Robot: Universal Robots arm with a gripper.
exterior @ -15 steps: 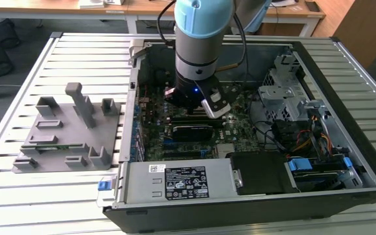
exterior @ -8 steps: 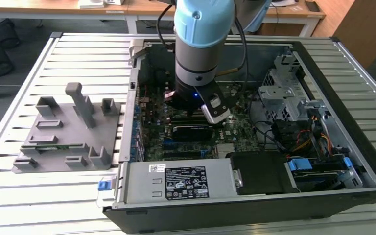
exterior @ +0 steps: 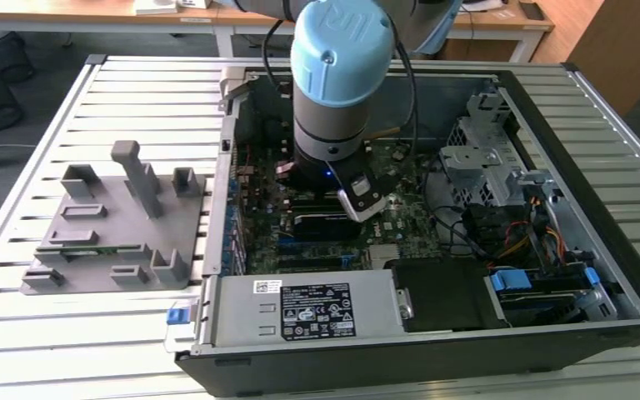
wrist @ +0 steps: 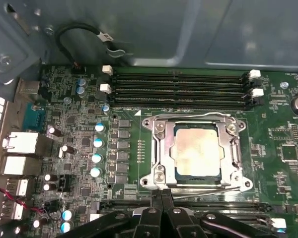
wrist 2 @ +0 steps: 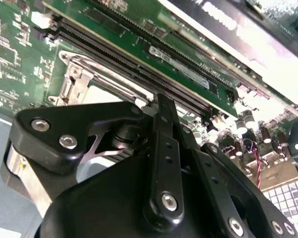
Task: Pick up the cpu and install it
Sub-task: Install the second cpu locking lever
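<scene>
Hovering low inside the open computer case [exterior: 587, 275], gripper [wrist: 161, 210] at lower centre of the first wrist view, fingers drawn narrow together, gripping nothing. CPU [wrist: 196, 150] sitting in the motherboard socket [wrist: 159, 148], centre frame, retention frame around it. Judging seating: checking chip lying flat and square, avoiding side load near the RAM slots [wrist: 179, 89].

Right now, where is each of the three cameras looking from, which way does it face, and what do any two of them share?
Exterior view: off the arm, above, facing down at the open computer case on the slatted table; the arm reaches into it.
First wrist view: on the arm, facing the motherboard; the cpu sits in its socket; gripper links at the edge.
Second wrist view: on the arm, close and oblique; gripper bulks up front.
Both wrist views share the memory slots.
</scene>
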